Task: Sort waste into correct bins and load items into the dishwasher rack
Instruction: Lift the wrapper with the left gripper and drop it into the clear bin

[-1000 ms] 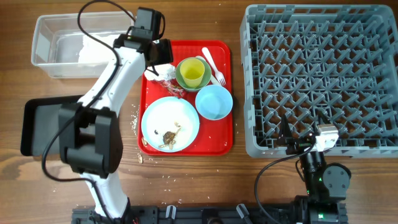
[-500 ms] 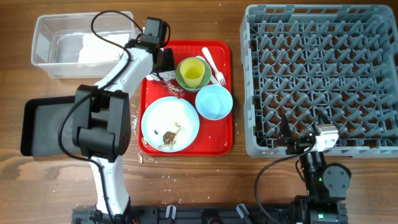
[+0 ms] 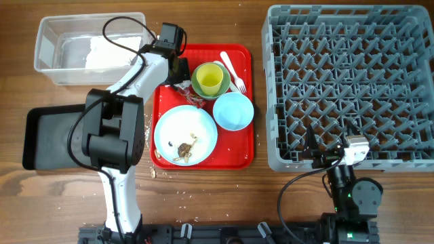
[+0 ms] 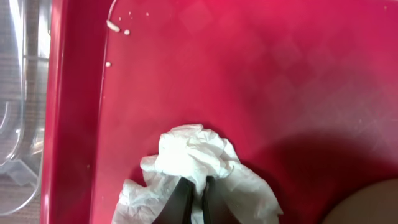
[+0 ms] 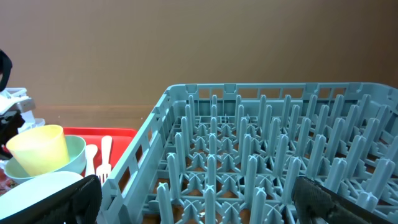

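In the left wrist view my left gripper (image 4: 194, 200) is shut on a fold of the crumpled white napkin (image 4: 199, 152), which lies on the red tray (image 4: 280, 74). From overhead the left gripper (image 3: 180, 72) is at the tray's upper left corner, beside the mint-green bowl (image 3: 198, 87) that holds the yellow-green cup (image 3: 210, 80). The red wrapper (image 3: 190, 96) lies just below it. Brown scraps (image 3: 184, 147) sit on the light blue plate (image 3: 185, 129). The blue bowl (image 3: 233, 110) and white fork (image 3: 232, 70) are on the tray too. My right gripper (image 5: 205, 205) stands open at the grey rack (image 5: 249, 155).
The clear tub (image 3: 47, 57) stands at the back left with something white in it. The black tray (image 3: 47, 139) is in front of it. The rack (image 3: 349, 85) fills the right side. Crumbs (image 3: 152, 172) lie on the table beside the red tray (image 3: 247, 146).
My left gripper moved down onto the napkin and shut on it. The right arm has not moved.
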Tool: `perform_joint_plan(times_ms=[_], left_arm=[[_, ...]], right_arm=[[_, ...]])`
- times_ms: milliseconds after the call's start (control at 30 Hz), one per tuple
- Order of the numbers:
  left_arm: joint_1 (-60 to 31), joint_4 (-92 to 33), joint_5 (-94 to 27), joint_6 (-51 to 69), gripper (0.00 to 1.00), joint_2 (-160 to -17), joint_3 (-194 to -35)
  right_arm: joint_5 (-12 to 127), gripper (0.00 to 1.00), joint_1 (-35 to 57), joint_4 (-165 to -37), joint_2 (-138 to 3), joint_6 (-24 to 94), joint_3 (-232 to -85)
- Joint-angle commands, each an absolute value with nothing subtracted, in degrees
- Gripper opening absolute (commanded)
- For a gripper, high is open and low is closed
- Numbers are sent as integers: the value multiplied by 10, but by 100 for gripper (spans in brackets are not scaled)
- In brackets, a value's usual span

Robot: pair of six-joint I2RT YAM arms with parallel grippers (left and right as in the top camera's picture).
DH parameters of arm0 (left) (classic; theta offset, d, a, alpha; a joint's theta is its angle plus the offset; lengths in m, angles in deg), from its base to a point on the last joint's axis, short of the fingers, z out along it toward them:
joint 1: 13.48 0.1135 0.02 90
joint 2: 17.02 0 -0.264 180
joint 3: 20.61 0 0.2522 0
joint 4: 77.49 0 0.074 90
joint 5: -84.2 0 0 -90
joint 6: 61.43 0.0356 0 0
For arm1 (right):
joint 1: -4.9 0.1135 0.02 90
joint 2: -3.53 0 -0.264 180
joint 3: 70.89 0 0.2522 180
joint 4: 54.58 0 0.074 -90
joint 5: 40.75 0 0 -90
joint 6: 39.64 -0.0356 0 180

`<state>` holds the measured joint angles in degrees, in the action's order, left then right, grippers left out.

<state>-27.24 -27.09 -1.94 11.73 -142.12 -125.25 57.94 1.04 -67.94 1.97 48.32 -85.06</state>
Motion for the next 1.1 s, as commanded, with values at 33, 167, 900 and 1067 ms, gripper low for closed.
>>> perform_joint_plan(times_ms=[33,167,900,1067], left_arm=[[-275,-271,-12,114,4,-1339,-1267],[-270,-273,37,114,4,-1266,-1267],[-110,-327,-10,36,100,-1263,-1266],[-126,-233,-140,37,100,-1263,-1266]], right_arm=[[574,100,8,-678,21,488,-850],[574,100,8,-678,21,488,-850],[574,100,8,-678,21,489,-850],[574,100,8,-678,21,488,-850]])
